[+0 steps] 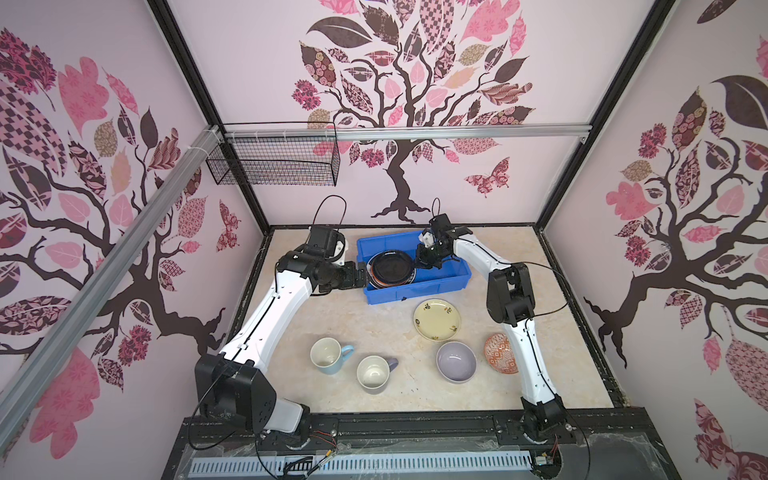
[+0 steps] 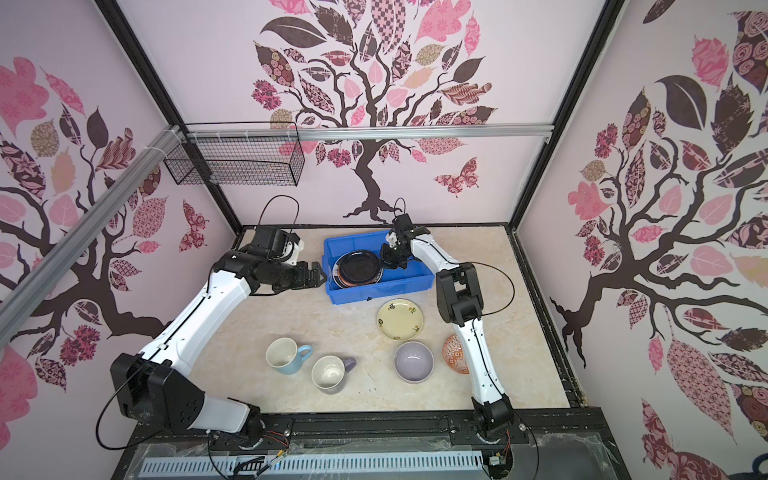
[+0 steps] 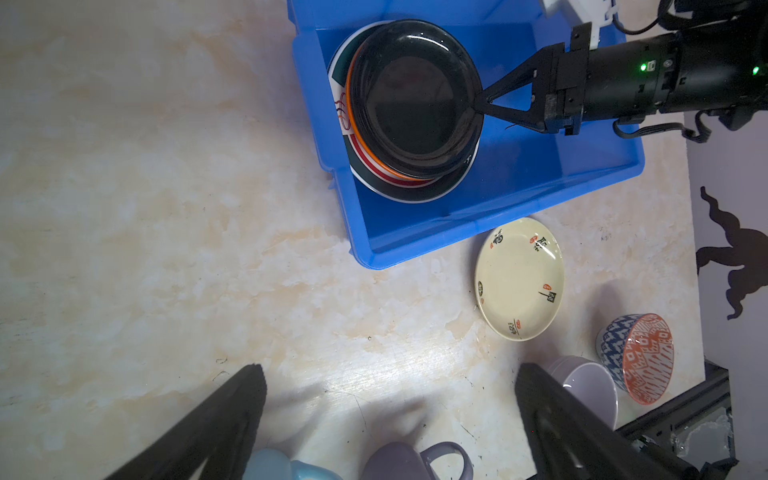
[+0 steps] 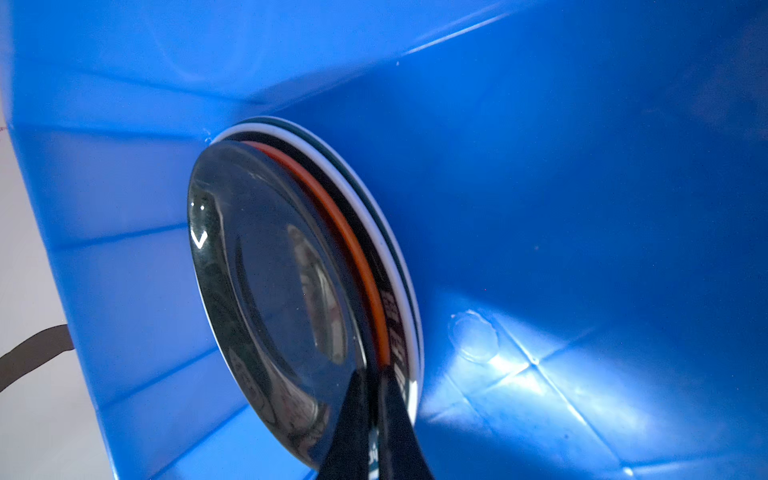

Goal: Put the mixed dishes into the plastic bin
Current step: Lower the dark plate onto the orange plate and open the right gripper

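Left wrist view: plastic bin [image 3: 519, 199], stack at its 9 o'clock end from above, black plate [image 3: 411, 99] topmost. My right gripper [image 3: 484, 101] pinches its 3 o'clock rim; I'd lower flat, release slowly. Left gripper [image 2: 316, 276] spread, empty.

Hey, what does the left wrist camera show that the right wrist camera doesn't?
Only left wrist: the cream plate, patterned bowl and lavender bowl on the table, outside the blue bin. Only right wrist: a round mould mark on the bin's floor. Both: the bin, and the right gripper shut on the black plate atop the stack.
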`<state>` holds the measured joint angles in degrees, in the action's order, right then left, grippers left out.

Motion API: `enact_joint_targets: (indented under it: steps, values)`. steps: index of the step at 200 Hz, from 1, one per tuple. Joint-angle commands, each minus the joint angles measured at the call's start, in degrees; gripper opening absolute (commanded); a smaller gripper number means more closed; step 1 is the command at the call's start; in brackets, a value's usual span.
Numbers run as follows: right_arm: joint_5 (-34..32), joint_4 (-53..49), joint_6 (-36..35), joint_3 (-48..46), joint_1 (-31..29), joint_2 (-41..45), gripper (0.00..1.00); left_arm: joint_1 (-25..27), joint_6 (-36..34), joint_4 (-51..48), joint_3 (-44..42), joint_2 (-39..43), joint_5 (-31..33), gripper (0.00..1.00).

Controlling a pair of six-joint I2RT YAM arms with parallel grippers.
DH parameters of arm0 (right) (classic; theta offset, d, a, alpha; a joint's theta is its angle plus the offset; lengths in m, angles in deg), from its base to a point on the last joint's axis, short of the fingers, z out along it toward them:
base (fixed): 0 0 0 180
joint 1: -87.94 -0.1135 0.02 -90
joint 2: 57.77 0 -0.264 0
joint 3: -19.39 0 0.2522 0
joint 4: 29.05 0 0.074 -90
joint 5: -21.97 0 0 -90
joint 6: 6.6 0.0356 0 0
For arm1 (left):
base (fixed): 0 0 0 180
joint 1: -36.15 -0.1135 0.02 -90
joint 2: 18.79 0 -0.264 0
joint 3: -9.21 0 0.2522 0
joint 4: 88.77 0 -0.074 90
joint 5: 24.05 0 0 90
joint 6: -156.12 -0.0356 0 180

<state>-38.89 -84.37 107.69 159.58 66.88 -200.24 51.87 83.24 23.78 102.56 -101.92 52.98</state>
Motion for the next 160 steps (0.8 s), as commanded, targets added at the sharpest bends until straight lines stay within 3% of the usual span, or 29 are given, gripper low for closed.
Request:
enact_joint_targets:
  steps: [1,25,61,119,160]
  values:
    - [0.3,-3.01,-1.39,3.67,-0.99,-3.36,0.04,-0.25,-0.07,0.22,-0.07,-0.01,-0.65,0.98]
    - [-1.14,-4.14,-1.94,4.4,-1.18,-2.7,0.28,-0.26,0.01,0.26,-0.05,-0.01,-0.83,0.98]
    - [-5.9,-6.17,-4.97,4.84,-1.01,0.45,0.45,-0.22,0.27,0.58,0.19,-0.23,-1.66,0.98]
    - [-9.61,-10.0,-8.01,2.34,0.1,11.76,0.49,-0.21,1.05,1.3,-0.33,0.05,-4.05,0.98]
    - [-13.66,-7.92,-9.92,-15.58,1.51,26.33,0.46,0.69,1.42,1.09,-0.45,0.74,-4.07,0.98]
